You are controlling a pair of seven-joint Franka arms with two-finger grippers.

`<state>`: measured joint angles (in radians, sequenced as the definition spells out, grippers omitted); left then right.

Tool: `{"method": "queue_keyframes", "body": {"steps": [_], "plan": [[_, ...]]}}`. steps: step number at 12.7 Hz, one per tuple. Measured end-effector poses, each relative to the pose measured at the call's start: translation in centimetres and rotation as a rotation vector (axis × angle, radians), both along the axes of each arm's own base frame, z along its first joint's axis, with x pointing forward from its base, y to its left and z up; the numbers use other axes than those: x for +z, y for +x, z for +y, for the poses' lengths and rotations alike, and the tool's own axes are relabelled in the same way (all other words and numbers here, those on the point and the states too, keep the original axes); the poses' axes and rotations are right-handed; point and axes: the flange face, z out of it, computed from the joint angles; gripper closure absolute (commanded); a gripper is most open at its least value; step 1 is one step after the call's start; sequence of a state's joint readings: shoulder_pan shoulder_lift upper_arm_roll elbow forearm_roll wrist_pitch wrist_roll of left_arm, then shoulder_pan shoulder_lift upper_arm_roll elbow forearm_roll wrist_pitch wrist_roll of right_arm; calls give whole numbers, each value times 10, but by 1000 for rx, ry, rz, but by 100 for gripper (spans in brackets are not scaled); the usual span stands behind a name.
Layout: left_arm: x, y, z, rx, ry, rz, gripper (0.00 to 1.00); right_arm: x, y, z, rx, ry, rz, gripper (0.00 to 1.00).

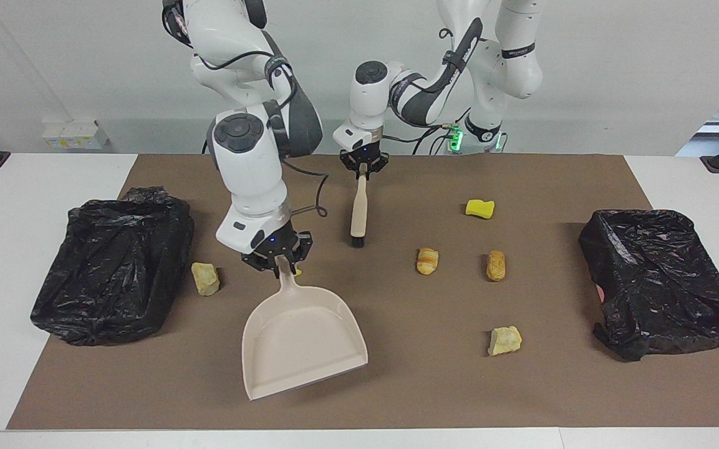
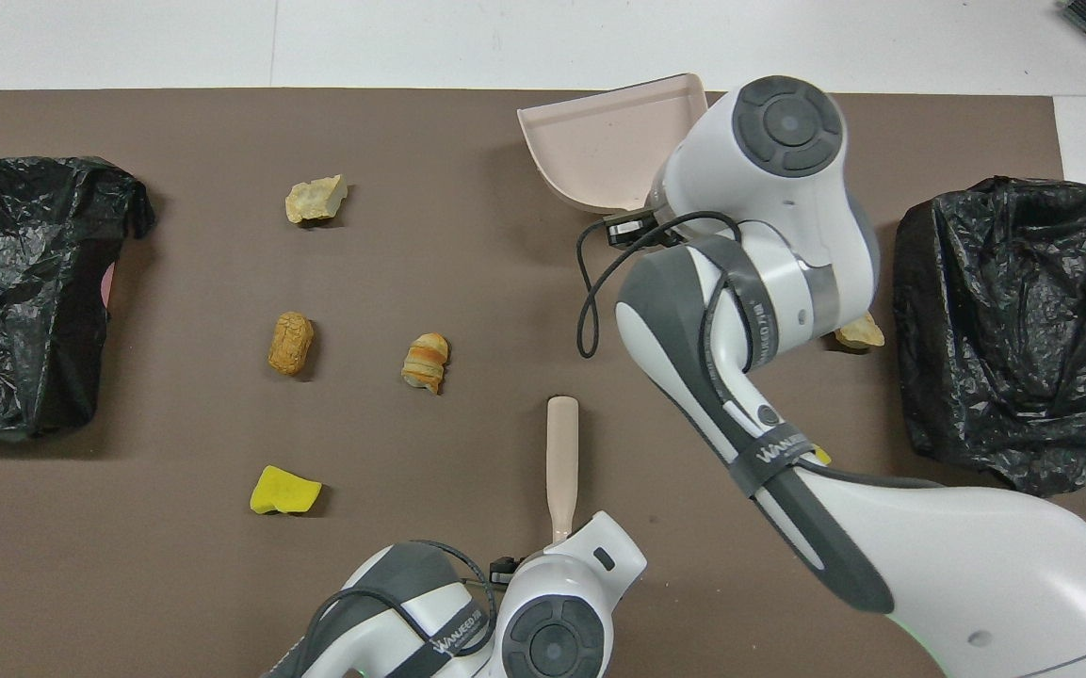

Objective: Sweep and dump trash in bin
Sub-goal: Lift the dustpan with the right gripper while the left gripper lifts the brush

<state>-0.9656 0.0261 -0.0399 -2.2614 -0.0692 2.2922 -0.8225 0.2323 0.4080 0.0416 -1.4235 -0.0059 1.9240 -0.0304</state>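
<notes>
you are looking at a white surface (image 1: 35, 399) with a brown mat (image 1: 434, 386) lying across most of it. two bins in black bags are sitting on the mat, one at the right arm's end (image 1: 113, 271) and one at the left arm's end (image 1: 661, 280). scraps are lying loose on the mat: a yellow sponge piece (image 1: 479, 208), a tan roll (image 1: 427, 260), a browner roll (image 1: 496, 265) beside it, a pale chunk (image 1: 505, 340) farther from the robots, and another pale chunk (image 1: 205, 278) just beside the right arm's bin. a brush (image 1: 358, 212) is held bristles-down in the left gripper.
</notes>
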Motion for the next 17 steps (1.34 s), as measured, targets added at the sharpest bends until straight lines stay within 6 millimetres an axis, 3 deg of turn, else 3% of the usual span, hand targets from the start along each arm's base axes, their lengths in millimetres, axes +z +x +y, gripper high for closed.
{"method": "queue_keyframes", "body": {"steps": [2, 5, 10, 12, 14, 17], "plan": [[6, 12, 8, 26, 19, 14, 100, -4, -9, -5, 64, -20, 57, 100], [37, 43, 37, 87, 136, 92, 100, -12, -31, -3, 225, -49, 176, 100], [103, 78, 134, 248, 243, 169, 100, -22, -65, -9, 630, -59, 253, 100], [102, 83, 179, 328, 292, 172, 100, -23, -71, -5, 776, -61, 255, 100], [87, 80, 216, 422, 344, 183, 100, -31, -81, 8, 852, -82, 233, 100], [70, 72, 262, 523, 394, 210, 100, -69, -103, 18, 934, -125, 196, 100]]}}
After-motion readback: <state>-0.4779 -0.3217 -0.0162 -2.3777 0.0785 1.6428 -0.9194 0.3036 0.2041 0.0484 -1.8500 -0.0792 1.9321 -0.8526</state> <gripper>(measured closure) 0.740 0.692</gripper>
